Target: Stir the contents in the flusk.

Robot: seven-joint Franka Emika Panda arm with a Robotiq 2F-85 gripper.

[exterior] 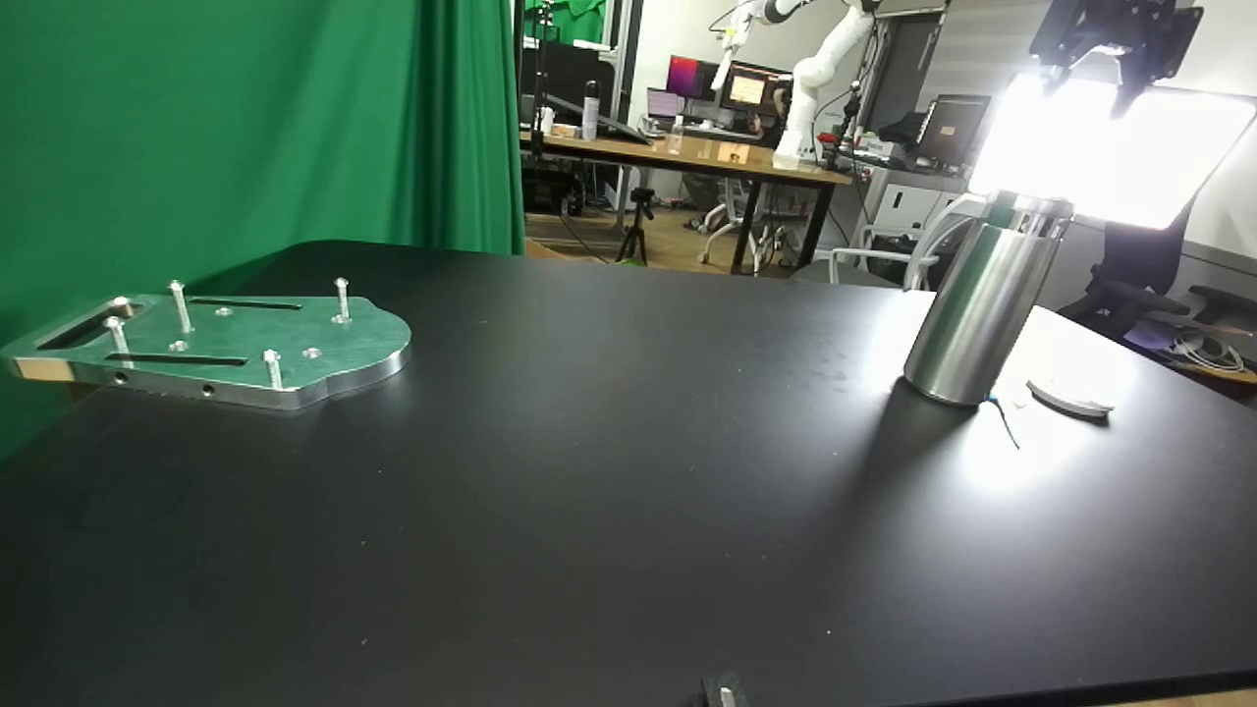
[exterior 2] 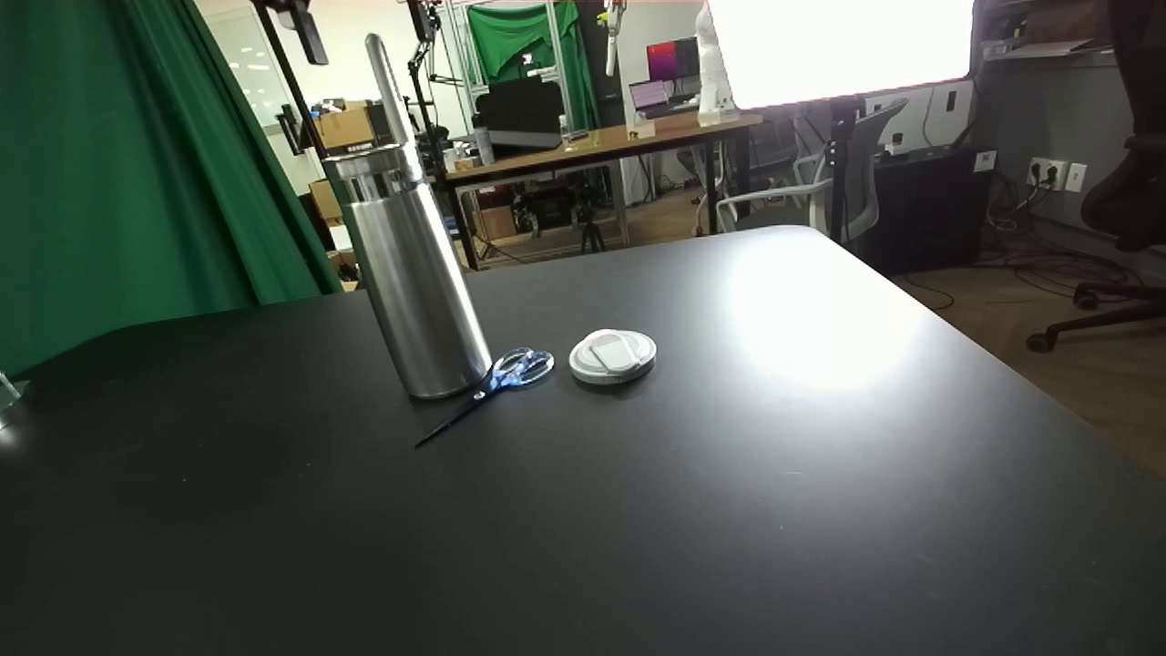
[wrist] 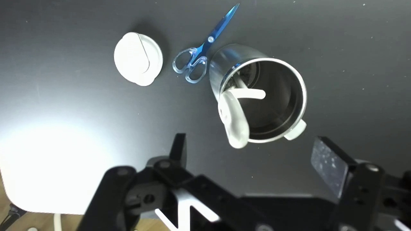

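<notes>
Our black pincer (wrist: 255, 158), gaping wide but empty, should grip the near end of the stiff-looking, curved white handle (wrist: 236, 119) rising from the tall, slippery-looking, silver-metal flask (exterior 2: 416, 284).

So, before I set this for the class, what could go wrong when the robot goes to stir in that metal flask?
The open gripper might clip the tall, narrow flask and tip it, perhaps onto the scissors close by its base. The white handle rising above it could slip or swivel if gripped off-centre. With the white lid off, brisk stirring may spill whatever is inside.
</notes>
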